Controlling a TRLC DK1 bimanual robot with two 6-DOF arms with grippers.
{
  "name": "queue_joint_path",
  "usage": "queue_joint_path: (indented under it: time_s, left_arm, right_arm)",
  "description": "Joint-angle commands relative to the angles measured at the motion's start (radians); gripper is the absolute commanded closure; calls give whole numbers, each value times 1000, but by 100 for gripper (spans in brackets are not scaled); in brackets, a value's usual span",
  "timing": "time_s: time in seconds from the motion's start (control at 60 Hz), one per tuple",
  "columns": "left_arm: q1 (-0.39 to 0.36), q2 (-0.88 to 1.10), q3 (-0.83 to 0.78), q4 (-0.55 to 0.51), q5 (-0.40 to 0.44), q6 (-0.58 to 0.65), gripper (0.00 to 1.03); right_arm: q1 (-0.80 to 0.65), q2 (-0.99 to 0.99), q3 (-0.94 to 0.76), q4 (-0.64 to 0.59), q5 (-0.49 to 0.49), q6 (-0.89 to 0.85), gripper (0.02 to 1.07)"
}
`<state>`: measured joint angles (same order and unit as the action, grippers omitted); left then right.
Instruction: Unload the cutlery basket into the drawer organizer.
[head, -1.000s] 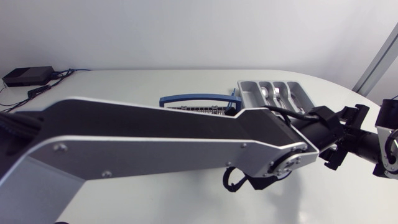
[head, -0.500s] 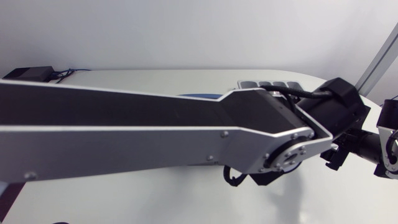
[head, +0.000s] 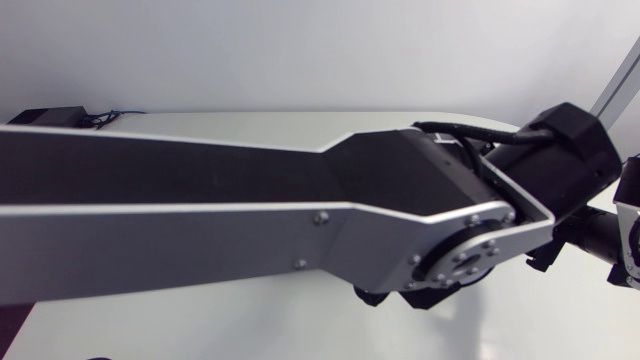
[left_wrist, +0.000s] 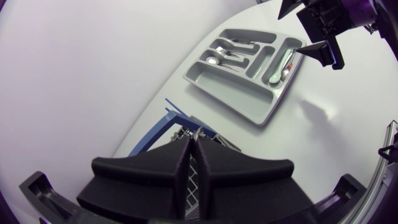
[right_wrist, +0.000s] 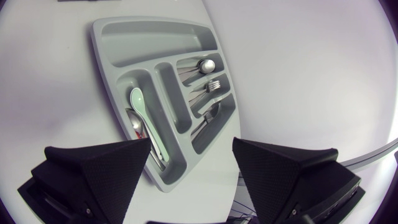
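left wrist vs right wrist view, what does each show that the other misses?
Left wrist only: the cutlery basket with its blue handle, under the left tool, whose fingers are pressed together. Right wrist only: dark cables past the table's edge, and a closer look into the compartments of the drawer organizer. Shared: the organizer with its cutlery, including a pale green spoon, and the open right tool.
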<state>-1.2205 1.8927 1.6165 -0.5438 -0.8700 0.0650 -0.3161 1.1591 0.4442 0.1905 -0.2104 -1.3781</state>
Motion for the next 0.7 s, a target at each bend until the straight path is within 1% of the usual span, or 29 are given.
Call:
queue_joint_path:
  time_s: [0.0, 0.2, 0.317, 0.35, 0.417, 0.467, 0.533, 0.583, 0.683]
  left_arm:
    - [-7, -49, -27, 2, -21, 18, 100]
    - [-8, -107, -35, 1, -21, 22, 100]
    - [6, -144, -37, 13, -20, 12, 100]
    - [16, -156, -40, 28, -12, 9, 100]
    - [49, -176, -43, 61, 57, -5, 100]
    - [87, -185, -41, 64, 129, -45, 100]
    - [130, -188, -44, 74, 212, -88, 100]
    - [161, -192, -55, 88, 275, -120, 100]
    - [213, -192, -66, 97, 384, -179, 100]
  right_arm:
    - [8, -58, -30, -29, -14, 30, 12]
    - [38, -237, -12, -161, -66, 122, 12]
    - [41, -334, 1, -249, -135, 195, 12]
    - [43, -358, 5, -264, -156, 241, 12]
    - [43, -389, 19, -309, -201, 304, 12]
    - [45, -403, 31, -341, -234, 361, 12]
    - [49, -409, 41, -359, -262, 432, 12]
    - [54, -414, 50, -379, -304, 490, 12]
    - [81, -427, 62, -398, -343, 580, 13]
